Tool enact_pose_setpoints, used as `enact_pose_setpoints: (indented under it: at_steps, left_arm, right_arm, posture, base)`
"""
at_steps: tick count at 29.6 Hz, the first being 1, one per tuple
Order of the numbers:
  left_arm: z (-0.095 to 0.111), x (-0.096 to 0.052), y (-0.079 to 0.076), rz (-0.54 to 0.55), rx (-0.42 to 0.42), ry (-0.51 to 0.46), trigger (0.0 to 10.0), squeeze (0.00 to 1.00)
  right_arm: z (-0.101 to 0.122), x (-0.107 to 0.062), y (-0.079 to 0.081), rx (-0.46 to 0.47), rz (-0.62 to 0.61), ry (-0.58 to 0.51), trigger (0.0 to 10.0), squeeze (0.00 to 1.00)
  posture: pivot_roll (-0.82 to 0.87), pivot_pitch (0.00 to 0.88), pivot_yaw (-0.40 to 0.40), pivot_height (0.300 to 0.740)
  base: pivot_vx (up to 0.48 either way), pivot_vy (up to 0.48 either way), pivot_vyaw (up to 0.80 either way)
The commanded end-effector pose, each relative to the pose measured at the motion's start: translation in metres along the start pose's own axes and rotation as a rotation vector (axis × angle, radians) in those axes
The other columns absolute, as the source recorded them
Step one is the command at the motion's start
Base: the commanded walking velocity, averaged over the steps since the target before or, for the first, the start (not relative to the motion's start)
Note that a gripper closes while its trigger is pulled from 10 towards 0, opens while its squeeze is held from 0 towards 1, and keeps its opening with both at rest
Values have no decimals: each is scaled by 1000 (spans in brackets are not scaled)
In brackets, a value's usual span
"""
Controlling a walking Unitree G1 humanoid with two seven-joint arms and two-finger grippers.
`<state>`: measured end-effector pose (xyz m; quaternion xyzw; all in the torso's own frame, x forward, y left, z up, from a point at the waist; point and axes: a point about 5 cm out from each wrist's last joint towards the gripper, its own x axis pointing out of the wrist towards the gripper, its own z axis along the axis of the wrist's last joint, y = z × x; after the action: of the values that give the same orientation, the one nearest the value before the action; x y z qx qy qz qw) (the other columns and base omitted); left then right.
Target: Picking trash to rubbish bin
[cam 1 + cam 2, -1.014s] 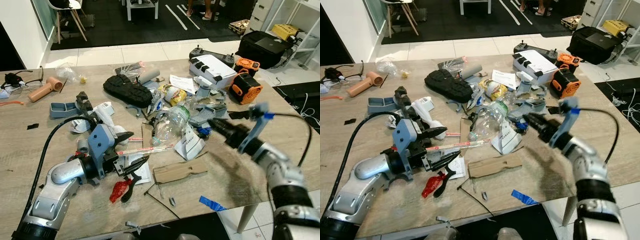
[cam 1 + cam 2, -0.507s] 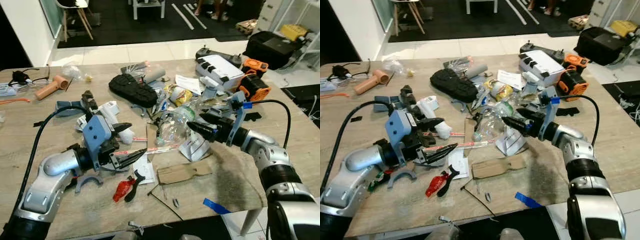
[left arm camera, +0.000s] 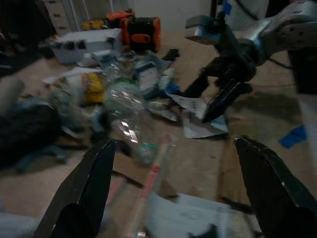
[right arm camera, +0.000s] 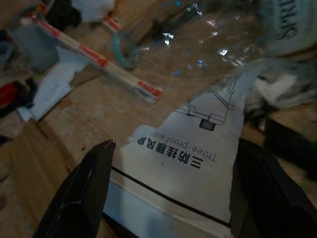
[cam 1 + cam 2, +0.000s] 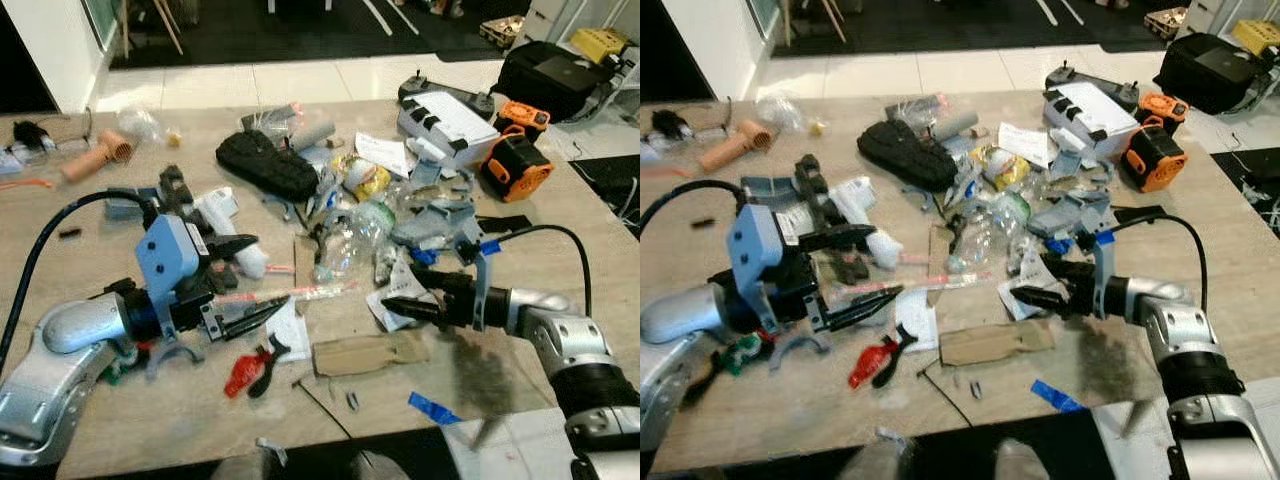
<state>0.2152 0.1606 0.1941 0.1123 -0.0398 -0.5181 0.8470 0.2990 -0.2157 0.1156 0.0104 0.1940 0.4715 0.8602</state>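
Here the right gripper [image 5: 392,306], jaws spread over the white wrapper [image 4: 188,163], might also snag the bottle [image 5: 350,240]; left gripper [image 5: 262,285] gapes idle.

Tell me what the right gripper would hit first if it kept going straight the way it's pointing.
Most likely the white printed paper, which lies directly between the open fingers of the right gripper. Past it come the red-and-white stick and the cardboard piece, though depth is hard to judge.

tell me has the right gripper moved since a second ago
Yes. The right gripper has come down and toward the robot, from beside the clear plastic bottle to the white printed packet.
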Motion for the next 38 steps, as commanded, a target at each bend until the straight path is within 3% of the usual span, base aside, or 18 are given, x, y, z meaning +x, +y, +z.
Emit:
enact_pose_setpoints:
  at_steps: [1,4,5,6,16,23,26,28,30,31,38]
  left_arm:
    - [2,0,-7,-34,-10,21,10000,0]
    - [3,-1,-15,-73,-30,36,10000,0]
    - [1,-5,-24,-121,-47,71,10000,0]
    - [1,-7,-26,-135,-50,87,10000,0]
    - [3,-13,-34,-172,-57,147,10000,0]
    - [0,-10,-27,-124,-13,167,10000,0]
    - [-1,-4,-19,-80,11,152,10000,0]
    - [-1,-4,-19,-80,11,152,10000,0]
    - [-2,0,-12,-44,32,139,10000,0]
    - [-1,5,-5,-5,57,122,10000,0]
    - [-1,20,12,77,92,70,10000,0]
  right_arm:
    - [-6,-1,2,21,-7,26,10000,0]
    - [-5,-3,2,27,-33,11,10000,0]
    - [-6,-6,1,34,-62,8,6941,0]
    - [-7,-7,1,34,-71,7,0,0]
    - [-6,-19,5,45,-121,4,0,0]
    - [2,-21,7,55,-120,-57,0,0]
    - [24,-27,6,102,-91,-214,0,0]
    - [24,-27,6,102,-91,-214,0,0]
    - [51,-37,4,146,-54,-380,0,0]
    - [78,-48,5,165,-7,-526,0,0]
    - [115,-56,13,132,86,-667,0,0]
  posture:
    - [7,165,-45,740]
    - [7,186,-45,740]
    - [7,200,-45,740]
    - [7,210,-44,740]
    - [-1,236,-34,740]
    - [-6,225,-32,740]
    - [-11,199,-32,740]
    - [-11,199,-32,740]
    - [-19,169,-33,740]
    - [-25,150,-36,740]
    - [-39,88,-36,740]
  base:
    - [0,0,0]
    - [0,0,0]
    - [0,0,0]
    - [0,0,0]
    - [0,0,0]
    - [0,0,0]
    - [0,0,0]
    - [0,0,0]
    - [0,0,0]
    - [0,0,0]
    - [0,0,0]
